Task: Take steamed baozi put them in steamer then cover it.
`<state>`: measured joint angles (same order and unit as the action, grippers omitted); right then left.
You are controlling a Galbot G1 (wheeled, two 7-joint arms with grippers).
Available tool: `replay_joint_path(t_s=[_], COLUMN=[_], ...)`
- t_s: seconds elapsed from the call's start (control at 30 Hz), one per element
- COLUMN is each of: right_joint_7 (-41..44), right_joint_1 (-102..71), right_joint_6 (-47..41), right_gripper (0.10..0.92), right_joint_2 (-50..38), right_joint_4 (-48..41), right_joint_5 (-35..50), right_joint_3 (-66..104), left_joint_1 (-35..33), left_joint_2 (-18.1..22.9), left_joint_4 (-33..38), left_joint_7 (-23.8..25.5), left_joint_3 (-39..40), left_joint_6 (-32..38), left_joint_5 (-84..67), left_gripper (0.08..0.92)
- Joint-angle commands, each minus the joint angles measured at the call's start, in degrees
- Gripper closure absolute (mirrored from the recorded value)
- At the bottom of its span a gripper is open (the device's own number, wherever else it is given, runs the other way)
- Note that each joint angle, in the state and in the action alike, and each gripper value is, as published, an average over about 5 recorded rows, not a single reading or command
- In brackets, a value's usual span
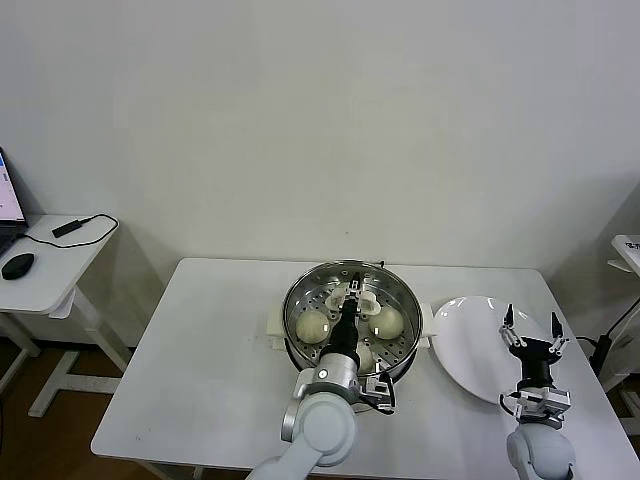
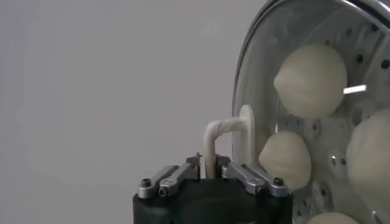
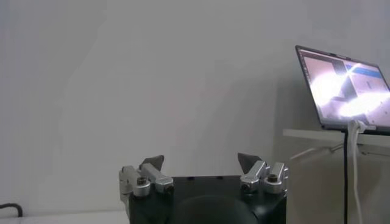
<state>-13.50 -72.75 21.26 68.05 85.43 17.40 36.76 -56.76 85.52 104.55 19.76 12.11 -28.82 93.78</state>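
Baozi sit inside steamer, partly hidden behind left gripper; its jaws straddle the white lid handle, contact unclear. Right gripper hovers spread over plate.

The steamer stands near the middle of the table with the buns inside it on its floor, and a plate lies just to its right. The left gripper reaches over the steamer from the near edge, at a lid handle above the buns, while the right gripper hangs over the near right part of the plate. Off to the left, apart from the table, stands a small desk with a mouse on it.
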Motion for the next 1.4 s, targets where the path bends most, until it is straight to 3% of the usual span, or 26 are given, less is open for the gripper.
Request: replay_joint_path(t_s=[0.03, 0.43, 0.7, 0.83, 0.93, 1.0, 1.07, 1.2, 1.4], right_joint_7=[-0.02, -0.11, 0.57, 1.31, 1.19, 1.32, 1.77, 2.86, 3.70], right_joint_1=[0.05, 0.20, -0.11, -0.88, -1.37, -1.78, -2.24, -3.02, -4.38], right_joint_6=[0.01, -0.03, -0.91, -3.19, -4.96, -5.51, -5.43, -5.25, -4.57], right_gripper=[0.203, 0.203, 0.203, 0.203, 0.203, 0.203, 0.203, 0.203, 0.203], right_joint_2=[0.29, 0.26, -0.16, -1.40, -2.01, -2.25, -2.40, -2.47, -2.45], right_joint_4=[0.11, 0.48, 1.17, 2.35, 3.16, 3.58, 4.02, 4.49, 4.70], right_joint_5=[-0.26, -0.47, 0.33, 3.05, 4.05, 4.28, 4.53, 5.23, 5.46], right_joint_3=[-0.17, -0.31, -0.71, -1.86, -2.68, -3.12, -3.42, -3.54, -4.33], left_joint_1=[-0.65, -4.95, -10.85, -14.29, -15.70, -16.04, -16.22, -16.74, -17.05], left_joint_2=[-0.60, -7.46, -13.04, -14.93, -14.33, -13.59, -13.02, -12.30, -11.58], left_joint_4=[2.40, 15.10, 26.85, 29.13, 25.86, 21.50, 16.50, 7.25, -1.89], left_joint_7=[0.14, 1.22, 0.31, -6.50, -18.06, -25.95, -30.46, -29.61, -24.48], left_joint_3=[0.03, -0.01, -6.94, -14.92, -22.35, -27.08, -31.12, -37.03, -39.48], left_joint_6=[-0.09, -0.41, 0.11, 1.27, 5.07, 11.06, 18.53, 30.69, 40.74], left_joint_5=[-0.64, -5.91, -14.24, -25.83, -44.67, -58.87, -70.79, -85.49, -93.26], left_gripper=[0.531, 0.206, 0.177, 0.177, 0.177, 0.177, 0.177, 0.177, 0.177])
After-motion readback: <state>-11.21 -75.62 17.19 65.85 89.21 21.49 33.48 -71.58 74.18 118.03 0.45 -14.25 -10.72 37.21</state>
